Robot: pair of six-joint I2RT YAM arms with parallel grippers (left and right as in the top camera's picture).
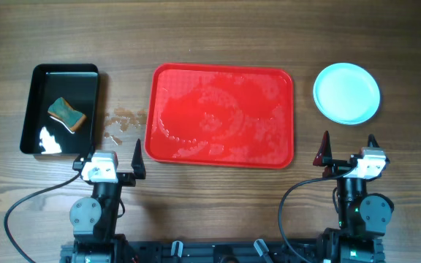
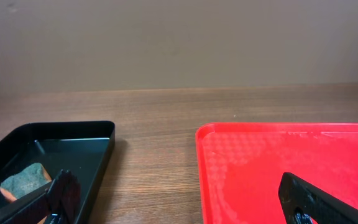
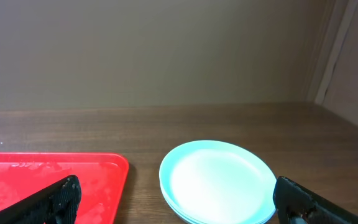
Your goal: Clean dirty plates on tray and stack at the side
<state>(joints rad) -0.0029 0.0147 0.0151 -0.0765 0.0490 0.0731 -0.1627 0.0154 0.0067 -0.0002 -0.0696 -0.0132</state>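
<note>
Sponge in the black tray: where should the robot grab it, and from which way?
Best from straight above, with the left gripper, which is nearest. Pinch the sponge across its narrow width, fingers on the two long edges. It lies flat and slanted inside the black tray, whose walls would probably block a sideways reach.

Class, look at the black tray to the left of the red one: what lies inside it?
Inside the black tray lies one sponge, teal on top, orange below. The floor beneath the sponge is covered, so unseen.
</note>
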